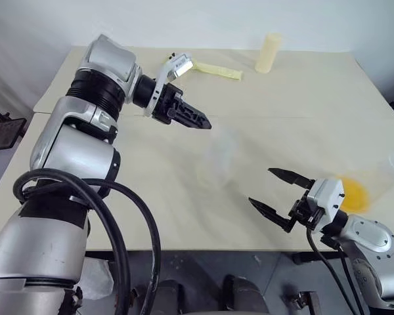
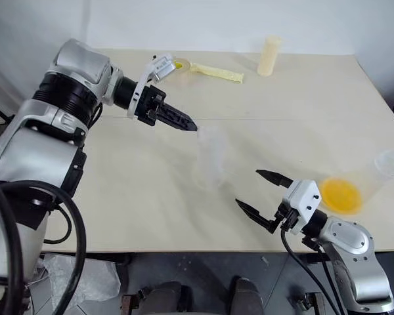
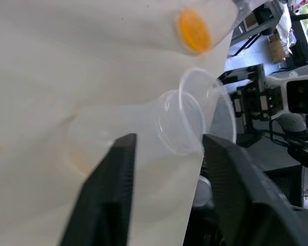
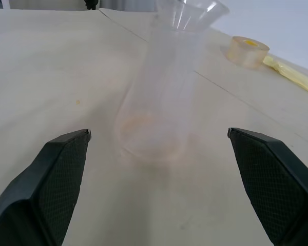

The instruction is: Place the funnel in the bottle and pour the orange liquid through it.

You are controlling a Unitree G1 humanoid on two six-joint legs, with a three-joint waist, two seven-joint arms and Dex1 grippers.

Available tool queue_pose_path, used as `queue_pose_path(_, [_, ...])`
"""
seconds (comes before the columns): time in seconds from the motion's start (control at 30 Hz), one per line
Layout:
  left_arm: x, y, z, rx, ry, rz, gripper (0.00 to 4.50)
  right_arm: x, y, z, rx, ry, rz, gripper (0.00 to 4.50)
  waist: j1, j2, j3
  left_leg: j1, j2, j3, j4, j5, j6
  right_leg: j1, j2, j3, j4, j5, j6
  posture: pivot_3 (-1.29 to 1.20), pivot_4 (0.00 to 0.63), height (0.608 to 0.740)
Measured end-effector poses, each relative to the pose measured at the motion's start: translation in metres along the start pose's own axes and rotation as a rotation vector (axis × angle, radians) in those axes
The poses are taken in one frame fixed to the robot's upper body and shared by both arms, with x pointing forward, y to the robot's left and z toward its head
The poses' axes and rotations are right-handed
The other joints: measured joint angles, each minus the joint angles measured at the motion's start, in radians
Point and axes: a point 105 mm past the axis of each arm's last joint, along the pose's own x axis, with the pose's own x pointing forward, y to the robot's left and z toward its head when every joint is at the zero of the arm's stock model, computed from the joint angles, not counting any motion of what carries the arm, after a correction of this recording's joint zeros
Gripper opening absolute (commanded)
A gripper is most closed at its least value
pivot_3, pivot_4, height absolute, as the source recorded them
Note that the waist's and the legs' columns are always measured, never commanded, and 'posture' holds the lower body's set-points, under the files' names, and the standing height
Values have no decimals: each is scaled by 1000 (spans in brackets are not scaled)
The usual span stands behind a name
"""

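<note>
The clear bottle [image 2: 209, 164] stands upright mid-table, and the clear funnel [image 4: 192, 10] sits in its neck. My left gripper [image 2: 186, 123] hangs just left of the funnel [image 3: 205, 110], angled down. Its fingers [image 3: 113, 195] stand apart in the left wrist view, open and holding nothing. The orange liquid [image 2: 340, 195] lies in a clear cup [image 2: 385, 167] standing upright near the right edge. My right gripper [image 2: 259, 195] is open and empty, level above the front edge, between bottle and cup, facing the bottle [image 4: 156, 107].
A cream cylinder [image 2: 269, 56] stands at the far edge. A yellow tape strip [image 2: 217, 72] and a tape roll [image 2: 179, 64] lie at the back, behind my left gripper. The table [image 2: 118, 197] drops off close in front of my right gripper.
</note>
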Motion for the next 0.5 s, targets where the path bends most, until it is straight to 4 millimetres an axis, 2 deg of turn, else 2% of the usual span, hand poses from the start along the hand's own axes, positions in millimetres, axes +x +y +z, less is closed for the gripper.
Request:
queue_pose_path(0.1, [1, -1, 1, 7, -7, -11, 4334, 1, -1, 0, -3, -3, -3, 4500, 0, 0, 0, 0, 0, 0, 0, 0, 0, 0, 0, 0, 0, 0, 0, 0, 150, 740])
queue_pose_path(0.13, [1, -2, 2, 13, -14, -17, 4442, 1, -1, 0, -4, -2, -3, 4500, 0, 0, 0, 0, 0, 0, 1, 0, 0, 0, 0, 0, 1, 0, 0, 0, 150, 740])
queue_pose_path(0.27, [-4, -3, 7, 25, -56, -21, 4442, 0, 0, -2, 0, 5, -11, 4500, 0, 0, 0, 0, 0, -1, 1, 0, 0, 0, 0, 0, 2, 0, 0, 0, 150, 740])
queue_pose_path(0.33, [-13, 1, 10, 57, -103, 1, 4442, -3, 2, -4, 11, 12, -23, 4500, -2, 0, 0, 0, 0, -1, 1, 0, 0, -1, 0, 0, 2, 0, 0, 0, 150, 740])
queue_pose_path(0.4, [-26, 10, 11, 154, -174, 43, 4442, -5, 4, -6, 20, 20, -36, 4500, -3, 0, 0, 2, 1, -5, 1, 0, 0, -1, -1, 1, 5, 0, 0, 0, 150, 740])
queue_pose_path(0.5, [-35, 31, -2, 280, -276, 105, 4442, -12, 4, -5, 19, 32, -66, 4500, -4, 0, 0, 3, 1, -7, 5, 0, 0, -2, -2, 2, 10, 0, 0, 0, 150, 740])
